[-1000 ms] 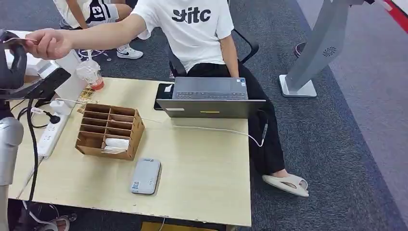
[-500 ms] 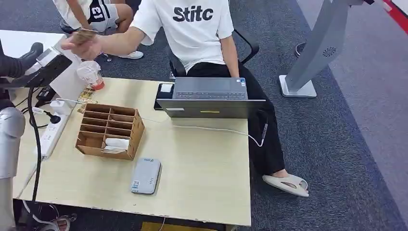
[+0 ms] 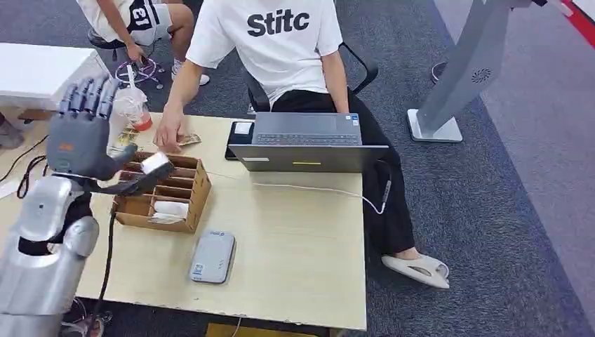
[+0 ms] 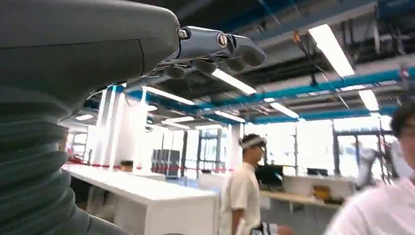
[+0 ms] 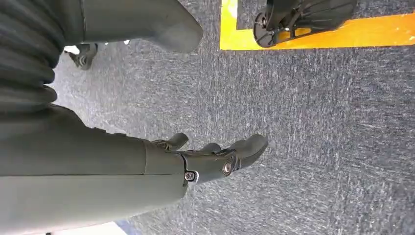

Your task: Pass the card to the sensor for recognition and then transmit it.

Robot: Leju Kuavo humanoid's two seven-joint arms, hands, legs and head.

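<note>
Holds up the left hand [image 3: 81,133] beside the table [image 3: 295,246], fingers straight and spread, gripping nothing. Hangs the right hand [image 5: 215,159] low over carpet, fingers loosely apart and slightly bent, likewise empty.

Finds the card [image 3: 188,139] flat on the far part of the table, to the left of the laptop [image 3: 305,140], with a person's hand [image 3: 168,133] resting on its near end. Cannot tell whether one card or several lie there. Sees the sensor [image 3: 212,257], a flat grey slab, near the front edge, well apart from the card, with a cardboard box [image 3: 198,184] of compartments between them.

Judges the card light, thin and fairly stiff, probably smooth enough to slip. Lying flush on the table, offers little to grab from above; better to slide it toward an edge or lift one end, then pinch across a short edge between thumb and finger, leaving the face free for the sensor. Calls for light pressure only, to avoid bending it.

Reads "Stitc" in black on the seated person's white T-shirt [image 3: 281,49], and "13" on another person's clothing [image 3: 144,14]. Spots small labels on the sensor, too small to read.
</note>
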